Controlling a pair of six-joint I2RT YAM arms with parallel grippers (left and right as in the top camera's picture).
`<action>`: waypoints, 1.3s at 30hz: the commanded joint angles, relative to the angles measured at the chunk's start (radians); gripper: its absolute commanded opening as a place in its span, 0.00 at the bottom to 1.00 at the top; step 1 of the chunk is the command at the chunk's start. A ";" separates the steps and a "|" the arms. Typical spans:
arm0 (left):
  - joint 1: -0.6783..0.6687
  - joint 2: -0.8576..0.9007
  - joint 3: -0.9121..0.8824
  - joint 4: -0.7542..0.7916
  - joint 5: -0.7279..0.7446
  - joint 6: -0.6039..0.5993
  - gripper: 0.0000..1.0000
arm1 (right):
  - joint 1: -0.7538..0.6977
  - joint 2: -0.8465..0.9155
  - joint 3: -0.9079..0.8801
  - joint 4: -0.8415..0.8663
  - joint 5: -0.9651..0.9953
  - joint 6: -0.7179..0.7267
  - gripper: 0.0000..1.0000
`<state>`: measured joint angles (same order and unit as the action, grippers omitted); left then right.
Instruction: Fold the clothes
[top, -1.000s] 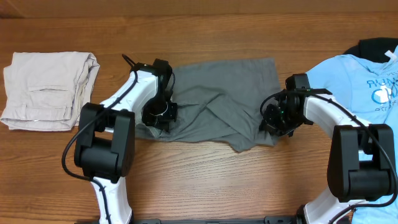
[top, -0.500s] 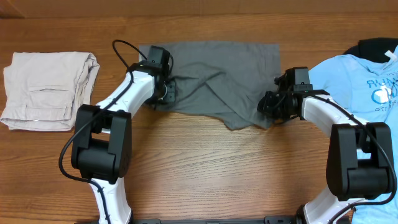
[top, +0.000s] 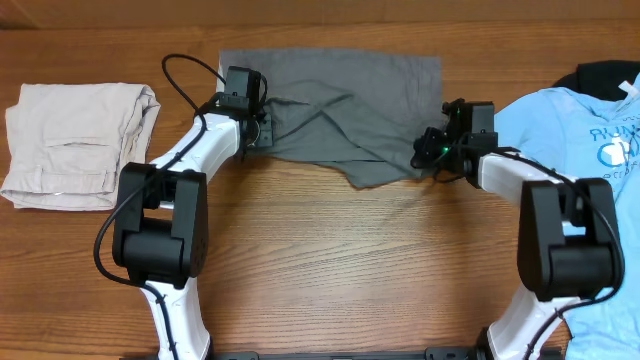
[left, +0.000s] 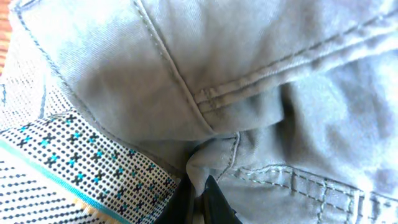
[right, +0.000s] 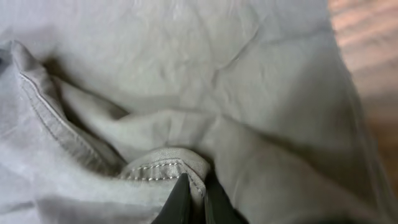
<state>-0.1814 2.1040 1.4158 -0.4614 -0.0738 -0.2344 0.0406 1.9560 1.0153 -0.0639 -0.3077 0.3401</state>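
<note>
Grey shorts (top: 340, 110) lie rumpled at the far middle of the table. My left gripper (top: 256, 128) is shut on their left edge; the left wrist view shows its fingertips (left: 200, 198) pinching a seamed fold of the grey cloth (left: 261, 74), with a dotted inner lining (left: 74, 162) showing. My right gripper (top: 432, 152) is shut on the shorts' right edge; the right wrist view shows its fingertips (right: 194, 198) pinching a stitched hem of the cloth (right: 186, 93).
Folded beige trousers (top: 75, 142) lie at the far left. A light blue printed T-shirt (top: 590, 140) lies at the right edge over a black garment (top: 605, 75). Bare wooden table (top: 350, 270) fills the near half.
Both grippers have dragged the grey shorts away from me toward the far edge of the table. The shorts are more spread out along the top.
</note>
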 joint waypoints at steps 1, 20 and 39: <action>0.032 0.101 -0.056 0.003 -0.083 -0.013 0.04 | -0.001 0.098 -0.009 0.072 0.046 -0.008 0.04; 0.032 -0.104 0.166 -0.244 -0.078 0.055 0.04 | -0.002 -0.145 0.083 0.013 0.033 -0.132 0.04; 0.031 -0.342 0.147 -0.845 -0.047 -0.074 0.14 | -0.004 -0.493 0.083 -0.846 0.091 -0.131 0.04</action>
<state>-0.1547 1.7615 1.5845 -1.2781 -0.1169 -0.2668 0.0399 1.4811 1.0874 -0.8627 -0.2558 0.2131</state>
